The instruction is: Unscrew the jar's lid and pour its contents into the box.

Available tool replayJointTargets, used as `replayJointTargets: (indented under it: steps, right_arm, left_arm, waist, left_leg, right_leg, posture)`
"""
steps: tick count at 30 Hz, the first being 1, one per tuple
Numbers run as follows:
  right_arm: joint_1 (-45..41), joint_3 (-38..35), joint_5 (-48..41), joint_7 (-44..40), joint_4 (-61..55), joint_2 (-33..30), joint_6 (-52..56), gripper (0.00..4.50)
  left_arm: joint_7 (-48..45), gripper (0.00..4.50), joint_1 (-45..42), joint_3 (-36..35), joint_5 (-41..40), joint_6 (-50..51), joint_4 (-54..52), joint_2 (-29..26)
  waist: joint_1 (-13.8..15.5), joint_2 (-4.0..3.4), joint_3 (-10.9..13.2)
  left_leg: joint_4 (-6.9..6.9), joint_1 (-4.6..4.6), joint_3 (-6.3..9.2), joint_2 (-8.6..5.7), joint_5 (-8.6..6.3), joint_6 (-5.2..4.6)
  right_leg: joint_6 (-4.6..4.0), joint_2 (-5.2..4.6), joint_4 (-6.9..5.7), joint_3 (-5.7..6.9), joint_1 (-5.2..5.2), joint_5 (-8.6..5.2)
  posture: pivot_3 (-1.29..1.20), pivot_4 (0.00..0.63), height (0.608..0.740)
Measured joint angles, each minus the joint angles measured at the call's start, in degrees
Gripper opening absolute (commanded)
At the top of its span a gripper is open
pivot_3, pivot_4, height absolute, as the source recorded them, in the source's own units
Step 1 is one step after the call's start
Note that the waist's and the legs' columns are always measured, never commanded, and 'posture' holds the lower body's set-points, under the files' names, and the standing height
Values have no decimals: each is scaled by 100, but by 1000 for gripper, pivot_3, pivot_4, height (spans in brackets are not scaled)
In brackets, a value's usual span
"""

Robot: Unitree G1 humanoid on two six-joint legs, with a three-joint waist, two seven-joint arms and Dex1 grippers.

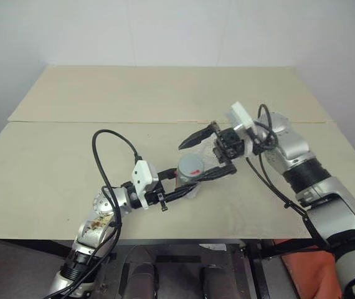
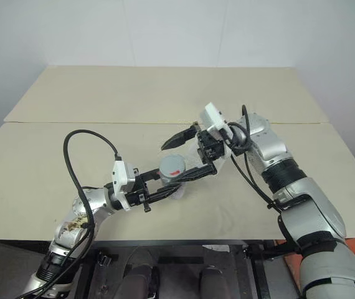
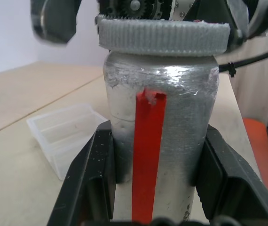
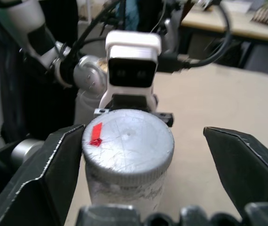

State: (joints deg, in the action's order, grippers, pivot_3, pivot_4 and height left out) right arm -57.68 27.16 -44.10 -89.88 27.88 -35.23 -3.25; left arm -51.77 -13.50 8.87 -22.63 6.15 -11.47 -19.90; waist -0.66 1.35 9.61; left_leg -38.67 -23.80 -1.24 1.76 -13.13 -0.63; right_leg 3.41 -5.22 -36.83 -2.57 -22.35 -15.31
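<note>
Jar (image 3: 160, 141) clamped upright in left gripper (image 1: 193, 180), above worktop (image 1: 53, 162) near front edge | right gripper (image 4: 143, 155) wide around lid (image 4: 127, 143) | advice: centre, close squarely on ribbed rim before twisting.

You cannot see the jar's (image 3: 160, 136) base: the left wrist view cuts it off and black fingers (image 3: 89, 183) cover its lower sides. Its contents stay hidden under the lid (image 4: 127, 143). The box (image 3: 66, 134) sits partly behind the jar.
</note>
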Motion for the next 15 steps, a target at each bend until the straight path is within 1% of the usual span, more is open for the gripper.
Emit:
replayJointTargets:
  steps: [2,5,8,11,12,13,14,15]
  right_arm:
    - [191,-324,5,1,-119,-42,20,4471]
    - [626,-1046,-5,68,-678,-247,290,4471]
    - [1145,-1697,-3,569,-1449,-364,542,4471]
    - [1834,-2133,49,1727,-2567,-361,1080,4471]
    - [2041,-2248,52,2225,-2947,-287,1298,4471]
    - [2397,-2417,63,2978,-3577,-82,1537,4471]
    - [2567,-2430,101,3344,-3873,7,1662,4471]
    - [2825,-2426,243,3889,-4339,115,1874,4471]
  left_arm:
    - [-20,1884,3,4,14,-5,11,-3]
    - [50,1884,1,-23,160,-108,204,-34]
    - [275,1884,-19,-137,348,-243,499,-2]
    - [577,1884,-122,-226,535,-301,732,96]
    - [641,1884,-167,-227,579,-329,771,129]
    - [725,1884,-207,-229,640,-365,784,193]
    - [771,1884,-225,-225,685,-379,793,226]
    - [858,1884,-234,-222,716,-406,796,285]
  waist:
    - [4,0,0]
    - [16,0,0]
    - [16,0,0]
    - [3,0,0]
    - [-1,0,0]
    - [2,0,0]
    - [-2,0,0]
    - [2,0,0]
  left_leg:
    - [0,-1,0,-1,0,0]
    - [1,-2,1,-1,0,0]
    - [2,-2,3,1,0,0]
    - [3,-2,3,2,0,0]
    - [4,-3,2,2,0,1]
    - [5,-4,5,3,0,1]
    - [5,-4,2,2,0,1]
    - [6,-6,3,0,0,1]
  right_leg:
    - [0,-1,0,0,0,0]
    - [0,-1,1,0,-1,0]
    - [0,0,1,1,0,0]
    - [0,-1,-3,-1,-4,0]
    - [0,-1,-5,-3,-6,0]
    - [0,1,-4,-2,-6,0]
    - [0,0,-5,-4,-7,0]
    - [1,-1,-5,-4,-7,0]
  posture:
    - [0,150,740]
    - [0,150,740]
    - [0,150,740]
    - [0,150,740]
    - [0,150,740]
    - [0,150,740]
    - [0,150,740]
    - [0,150,740]
